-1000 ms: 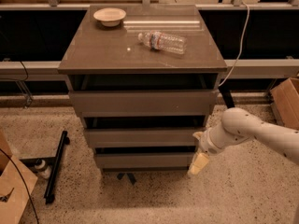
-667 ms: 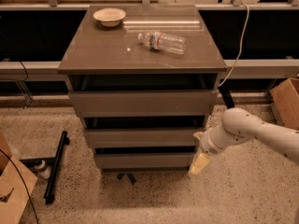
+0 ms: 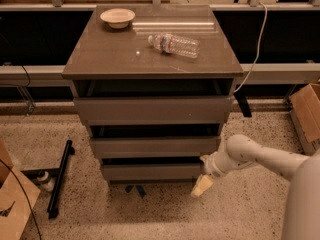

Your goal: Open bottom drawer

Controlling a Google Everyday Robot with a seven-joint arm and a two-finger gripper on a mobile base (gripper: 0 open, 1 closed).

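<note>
The bottom drawer (image 3: 152,172) is the lowest of the three fronts of the desk (image 3: 100,64) - plain grey-brown, without handle, close to the speckled floor, with a dark gap above it. The hand (image 3: 201,187) is just beside the lower right corner of this front, pointing down and to the left; I cannot tell if it touches the front, but it is wide open. The pale arm (image 3: 250,156) comes in from the right. On the desk top stand a bowl (image 3: 117,17) and, lying on its side, a plastic bottle (image 3: 174,44) - well apart.
</note>
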